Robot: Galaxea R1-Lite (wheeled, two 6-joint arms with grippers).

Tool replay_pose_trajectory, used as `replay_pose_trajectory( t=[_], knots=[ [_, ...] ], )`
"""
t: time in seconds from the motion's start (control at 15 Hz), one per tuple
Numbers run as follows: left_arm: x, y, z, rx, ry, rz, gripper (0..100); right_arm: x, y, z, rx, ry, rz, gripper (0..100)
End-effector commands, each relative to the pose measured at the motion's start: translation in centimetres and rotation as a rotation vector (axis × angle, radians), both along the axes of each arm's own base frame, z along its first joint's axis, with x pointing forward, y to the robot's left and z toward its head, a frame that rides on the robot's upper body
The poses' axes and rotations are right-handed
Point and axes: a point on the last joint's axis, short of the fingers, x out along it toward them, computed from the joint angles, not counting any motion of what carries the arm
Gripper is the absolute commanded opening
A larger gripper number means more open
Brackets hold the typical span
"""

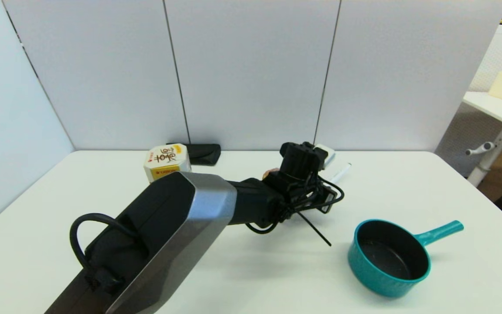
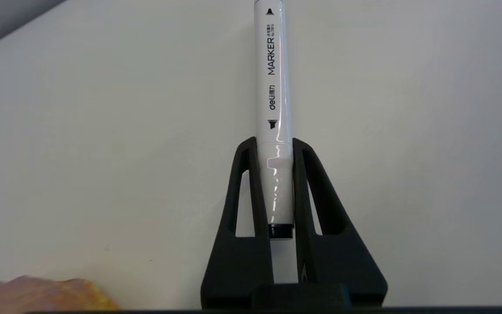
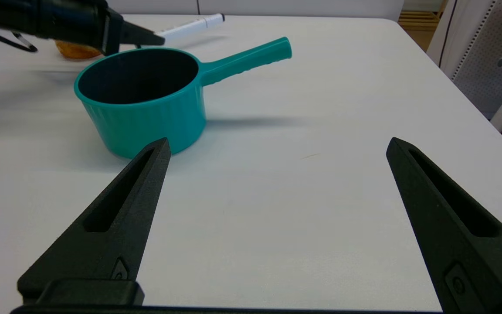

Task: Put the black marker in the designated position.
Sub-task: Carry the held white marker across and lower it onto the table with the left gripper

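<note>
In your head view, your left gripper at centre clamps the slim white-barrelled black marker near its black end, low over the white table, while your right gripper, unseen there, gapes wide nearer than the teal plastic pot at lower right.

I note 1 white table bearing a teal pot, a printed box, a black pouch and an orange item.
</note>
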Motion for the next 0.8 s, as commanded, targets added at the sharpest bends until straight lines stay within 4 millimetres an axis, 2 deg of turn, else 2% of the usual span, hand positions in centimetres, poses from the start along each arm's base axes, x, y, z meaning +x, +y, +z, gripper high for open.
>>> replay_pose_trajectory(
  t=[0.07, 0.2, 0.4, 0.8],
  knots=[
    [-1.5, 2.6, 8.1, -0.048, -0.058, 0.009, 0, 0.0, 0.0, 0.0, 0.000, 0.001, 0.000, 100],
    [-2.7, 3.9, 11.3, -0.067, -0.074, 0.010, 0, 0.0, 0.0, 0.0, 0.000, 0.001, 0.000, 100],
    [-4.5, 5.8, 14.8, -0.084, -0.090, 0.006, 0, 0.0, 0.0, 0.0, 0.000, 0.001, 0.000, 100],
    [-8.9, 12.3, 22.3, -0.175, -0.179, 0.042, 0, 0.0, 0.0, 0.0, 0.000, 0.001, 0.000, 100]
  ],
)
